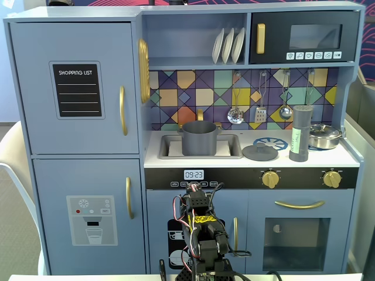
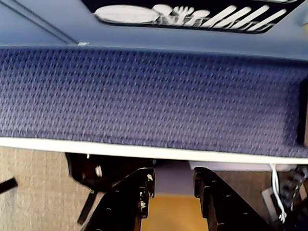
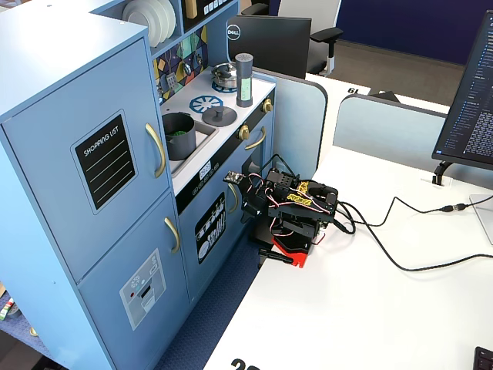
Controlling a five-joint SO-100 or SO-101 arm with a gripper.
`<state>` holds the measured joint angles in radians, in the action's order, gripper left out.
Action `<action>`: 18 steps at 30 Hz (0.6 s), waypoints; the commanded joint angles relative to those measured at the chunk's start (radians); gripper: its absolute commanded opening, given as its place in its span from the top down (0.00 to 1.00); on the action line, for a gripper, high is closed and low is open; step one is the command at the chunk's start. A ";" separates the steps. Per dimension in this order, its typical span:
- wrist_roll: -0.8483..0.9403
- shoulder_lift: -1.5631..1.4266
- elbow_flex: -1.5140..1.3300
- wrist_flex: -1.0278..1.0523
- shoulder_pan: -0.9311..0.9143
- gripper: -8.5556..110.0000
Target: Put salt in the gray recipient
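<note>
The salt shaker (image 1: 299,133), a tall gray cylinder with a green label, stands upright on the toy kitchen's counter, right of the sink; it also shows in the other fixed view (image 3: 244,79). The gray pot (image 1: 199,137) sits in the sink (image 3: 179,135). My arm (image 1: 202,234) is folded low on the white table in front of the kitchen, far below both. My gripper (image 2: 173,179) is open with a small gap and holds nothing. It points down at the table edge by the lower cabinet door (image 3: 250,206).
A gray lid (image 1: 260,153) lies on the counter between sink and shaker. A silver pan (image 1: 324,136) sits behind the shaker at the right. Utensils (image 1: 261,111) hang on the back wall. Cables (image 3: 400,258) run across the white table (image 3: 362,324). Blue carpet (image 2: 144,96) lies below.
</note>
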<state>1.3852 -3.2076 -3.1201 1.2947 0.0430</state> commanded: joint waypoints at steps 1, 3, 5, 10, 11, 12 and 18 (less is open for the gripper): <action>0.020 -0.011 0.005 0.012 -0.003 0.93; 0.074 -0.011 0.005 0.020 -0.014 0.93; 0.152 -0.011 0.005 0.031 -0.031 0.92; 0.152 -0.012 0.005 0.032 -0.080 0.91; 0.150 -0.012 0.005 0.032 -0.080 0.91; 0.150 -0.012 0.005 0.032 -0.081 0.91; 0.150 -0.012 0.003 0.032 -0.087 0.89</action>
<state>1.5217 -3.2137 -3.1201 1.3223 -0.0337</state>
